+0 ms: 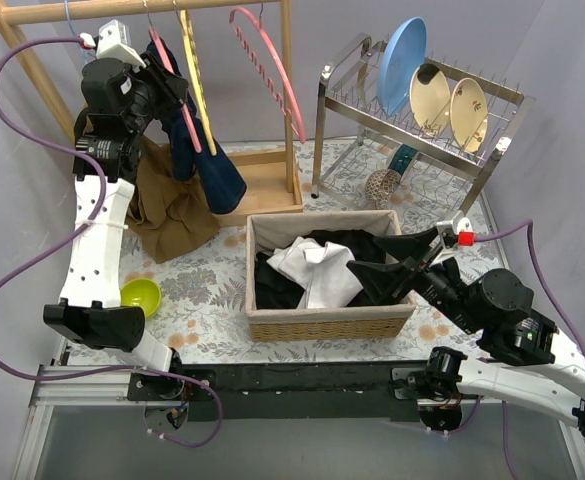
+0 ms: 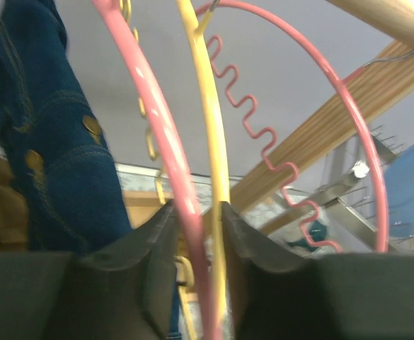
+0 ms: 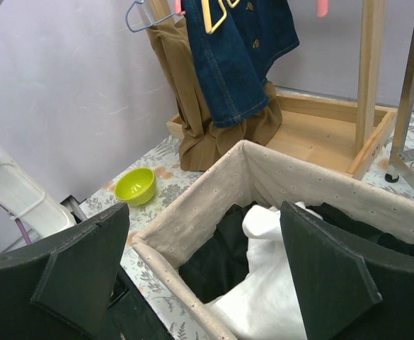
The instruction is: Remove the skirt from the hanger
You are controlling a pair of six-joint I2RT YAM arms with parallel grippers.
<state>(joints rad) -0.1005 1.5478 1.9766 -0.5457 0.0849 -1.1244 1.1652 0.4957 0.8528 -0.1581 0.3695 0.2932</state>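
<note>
A blue denim skirt with brass buttons hangs from the wooden rail among the hangers; it also shows in the left wrist view and the right wrist view. My left gripper is raised at the skirt's top. In the left wrist view the gripper has its fingers nearly together, with the pink hanger and the yellow hanger in the narrow gap between them. My right gripper is open and empty over the basket's right side; the right wrist view shows the gripper above the laundry.
A brown garment hangs and pools at the wooden rack's base. A second pink hanger hangs bare. A wicker basket holds black and white clothes. A green bowl sits at the left. A dish rack holds plates.
</note>
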